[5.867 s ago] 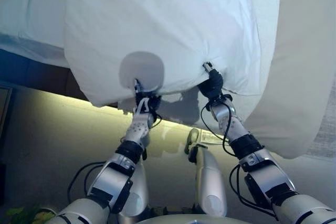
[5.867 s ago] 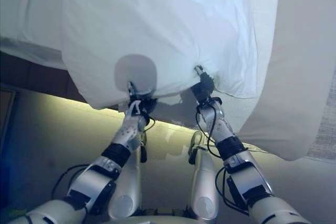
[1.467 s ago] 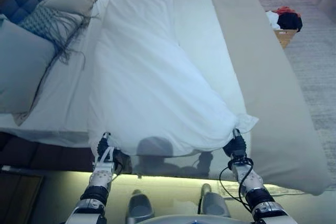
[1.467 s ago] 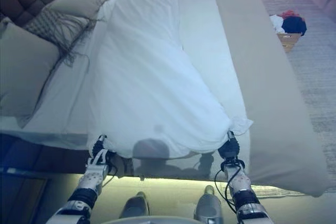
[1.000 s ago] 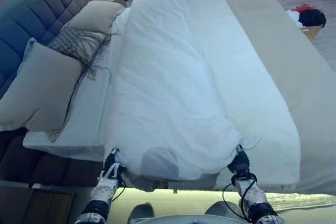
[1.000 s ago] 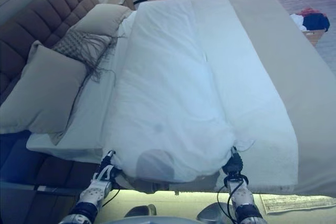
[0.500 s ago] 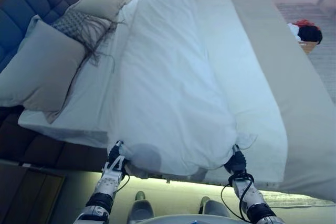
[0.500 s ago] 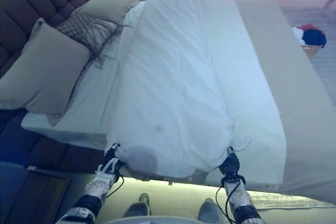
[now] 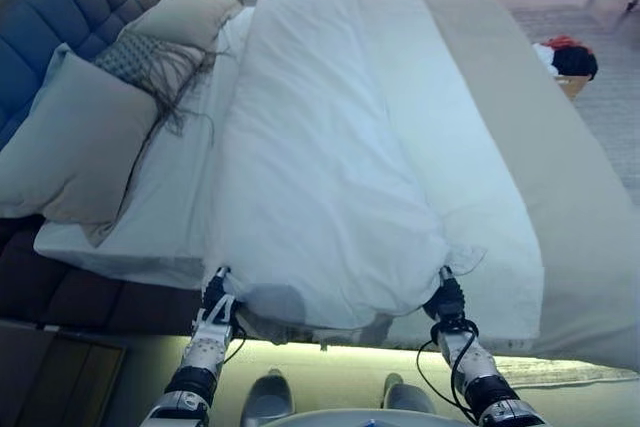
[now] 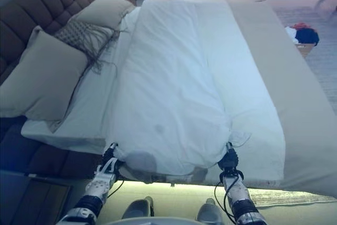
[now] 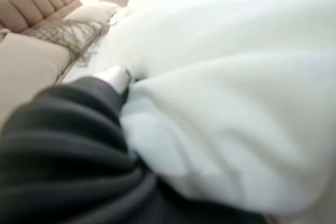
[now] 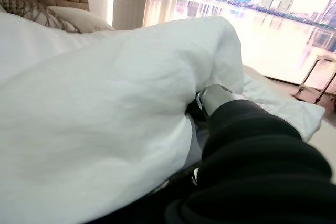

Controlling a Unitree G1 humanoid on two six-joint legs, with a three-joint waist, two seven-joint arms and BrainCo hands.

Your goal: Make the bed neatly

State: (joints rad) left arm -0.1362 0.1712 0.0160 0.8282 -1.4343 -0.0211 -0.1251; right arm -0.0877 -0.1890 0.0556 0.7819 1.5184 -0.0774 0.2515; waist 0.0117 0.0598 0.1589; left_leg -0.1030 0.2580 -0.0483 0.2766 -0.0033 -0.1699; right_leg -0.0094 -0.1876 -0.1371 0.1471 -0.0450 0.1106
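At the near side edge of the bed [image 9: 575, 247], the robot's left hand [image 9: 214, 299] and right hand [image 9: 446, 299] each meet the near hem of the white duvet [image 9: 330, 167], one at either end of that hem. The fingers of both hands are buried in the cloth; the wrist views show a silver knuckle against white folds, and both hands pinch the hem.

The duvet lies along the middle of the bed as a long, puffy strip, running from the near edge to the far one, with bare white sheet [image 9: 500, 247] and a beige cover showing on the side away from the headboard [image 9: 60, 7].

It looks soft, light and limp, with some bulk from its filling: likely to sag and bunch between two holds rather than keep a line, and not at all fragile. The corners of the hem look the sound places to take hold, since a hold nearer the middle would probably drag the cloth into a ridge.

Farther off, toward the headboard, sit a large grey pillow [image 9: 70, 147], a fringed throw [image 9: 150, 62] and a second pillow [image 9: 190, 12]. Beyond the foot of the bed, a box of clothes [image 9: 566, 59] stands on the carpet.
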